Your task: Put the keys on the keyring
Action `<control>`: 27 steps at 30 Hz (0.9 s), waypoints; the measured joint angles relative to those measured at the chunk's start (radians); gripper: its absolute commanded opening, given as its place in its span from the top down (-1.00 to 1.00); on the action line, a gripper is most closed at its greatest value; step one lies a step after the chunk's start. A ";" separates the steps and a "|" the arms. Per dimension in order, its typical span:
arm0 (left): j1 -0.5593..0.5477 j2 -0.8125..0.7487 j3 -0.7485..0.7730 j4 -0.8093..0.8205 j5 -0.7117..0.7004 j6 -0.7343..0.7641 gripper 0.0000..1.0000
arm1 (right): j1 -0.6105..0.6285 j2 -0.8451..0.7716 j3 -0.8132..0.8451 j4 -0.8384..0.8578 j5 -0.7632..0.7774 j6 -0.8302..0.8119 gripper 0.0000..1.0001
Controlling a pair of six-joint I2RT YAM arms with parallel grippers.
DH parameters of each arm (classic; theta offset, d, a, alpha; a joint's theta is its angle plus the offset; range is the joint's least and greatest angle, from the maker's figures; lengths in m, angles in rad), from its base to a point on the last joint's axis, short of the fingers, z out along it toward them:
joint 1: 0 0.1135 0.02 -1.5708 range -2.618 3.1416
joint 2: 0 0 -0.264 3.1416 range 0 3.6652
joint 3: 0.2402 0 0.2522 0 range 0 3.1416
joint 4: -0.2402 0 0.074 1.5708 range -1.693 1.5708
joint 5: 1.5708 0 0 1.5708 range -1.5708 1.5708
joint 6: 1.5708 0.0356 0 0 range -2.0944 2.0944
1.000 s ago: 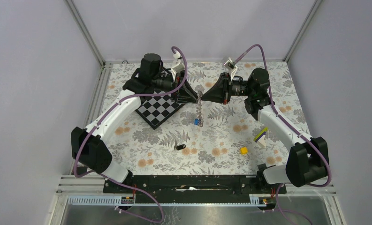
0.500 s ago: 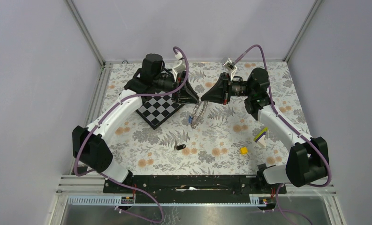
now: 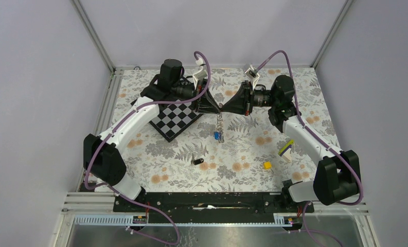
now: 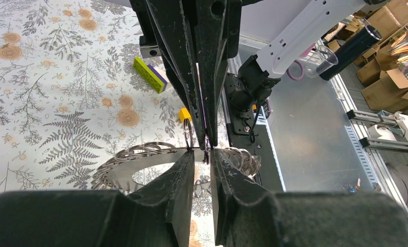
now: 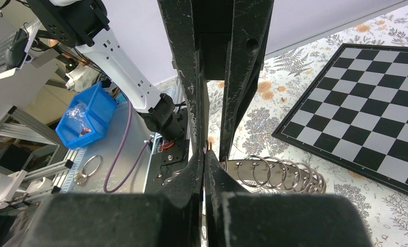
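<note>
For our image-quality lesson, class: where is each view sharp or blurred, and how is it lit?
Top external: soft even light, sharp throughout, grey-silver coiled metal keyring small. Left wrist: black left end effector fingers blurred, keyring coils sharp. Right wrist: right end effector fingers blurred, black-and-white chessboard sharp.

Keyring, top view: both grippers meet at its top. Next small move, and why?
Probably close the left gripper fully on the keyring. Its jaws straddle the ring's top with a slim gap, while the shut right gripper carries the ring. The blue key seems already on it; the black key lies on the table, so the right arm needs freeing.
</note>
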 measured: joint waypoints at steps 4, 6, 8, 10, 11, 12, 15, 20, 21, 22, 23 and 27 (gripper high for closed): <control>0.000 0.000 0.000 0.001 0.000 -0.002 0.81 | 0.000 0.000 -0.001 -0.002 0.000 -0.010 1.00; 0.000 0.000 0.000 0.002 0.004 -0.003 0.98 | 0.000 0.000 -0.001 -0.003 0.001 -0.015 1.00; 0.000 0.000 0.000 0.001 0.007 -0.006 1.00 | -0.002 0.000 -0.001 -0.006 0.001 -0.019 1.00; 0.000 0.000 0.000 0.001 0.007 -0.004 1.00 | -0.002 0.000 -0.001 -0.011 0.002 -0.025 0.90; 0.000 0.000 0.000 -0.002 0.006 -0.003 1.00 | -0.002 0.000 -0.001 -0.017 0.004 -0.031 0.82; 0.000 0.000 0.000 -0.006 0.002 0.000 1.00 | -0.002 0.000 -0.001 -0.025 0.006 -0.039 0.72; -0.005 0.000 0.006 -0.063 -0.029 0.057 1.00 | -0.004 -0.001 0.000 -0.078 0.008 -0.087 0.48; -0.035 0.000 0.068 -0.267 -0.154 0.235 1.00 | -0.010 -0.003 0.058 -0.363 0.041 -0.348 0.30; -0.046 0.000 0.092 -0.312 -0.188 0.276 1.00 | -0.011 -0.004 0.076 -0.425 0.052 -0.405 0.25; -0.056 0.001 0.115 -0.352 -0.220 0.311 1.00 | -0.011 -0.007 0.095 -0.486 0.061 -0.461 0.20; -0.068 0.002 0.141 -0.393 -0.250 0.345 1.00 | -0.011 -0.012 0.115 -0.551 0.070 -0.521 0.16; -0.116 0.013 0.251 -0.535 -0.358 0.468 1.00 | -0.011 -0.045 0.142 -0.692 0.099 -0.663 0.04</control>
